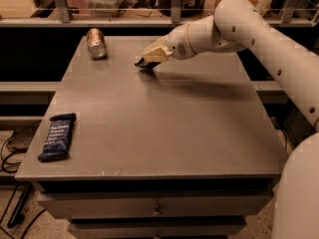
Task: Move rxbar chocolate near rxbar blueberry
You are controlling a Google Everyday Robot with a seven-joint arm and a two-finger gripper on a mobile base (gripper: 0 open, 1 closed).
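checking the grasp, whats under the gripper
A dark edge of the rxbar chocolate shows beneath the gripper, over the table; the fingers cover the rest.

One claw (146, 60) over one table's (174, 133) far side, one black bar (141, 63), one navy bar (57, 137), one can (96, 43)

Grey flat table (164, 128) carries a navy-blue wrapped snack bar (57, 137) at its front-left corner and a silvery can (95, 43) on its side back left. The hand (144, 62), pinching a small black bar (140, 63), hangs low over its back.
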